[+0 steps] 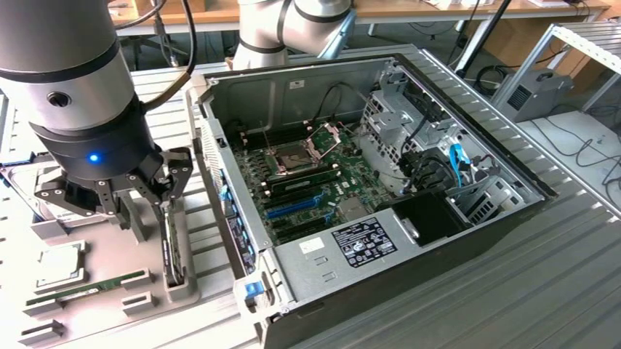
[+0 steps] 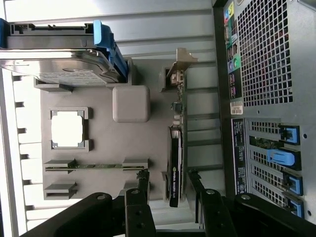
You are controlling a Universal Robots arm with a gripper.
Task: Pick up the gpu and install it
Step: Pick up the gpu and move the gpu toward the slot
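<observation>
gpu (image 1: 174, 254) partly hidden behind end effector (image 1: 155, 214), hard drive (image 2: 59, 69) cut by edge

The gpu (image 2: 175, 148) stands on edge in the tray (image 2: 108, 143), right under the gripper (image 2: 168, 175), in line between its spread fingers. The computer case (image 2: 266, 49) sits close on one side of the gripper; the RAM stick (image 2: 96, 166), processor (image 2: 67, 129) and hard drive (image 2: 59, 69) lie on the other.

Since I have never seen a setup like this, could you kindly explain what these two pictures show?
A robot arm is beside an open computer case. One picture comes from a camera off the arm, the other from a camera on its wrist, looking down. A grey tray holds a hard drive, a processor chip, a memory stick and a graphics card standing on edge. The gripper is open, its fingers either side of the card; nothing is held.
</observation>
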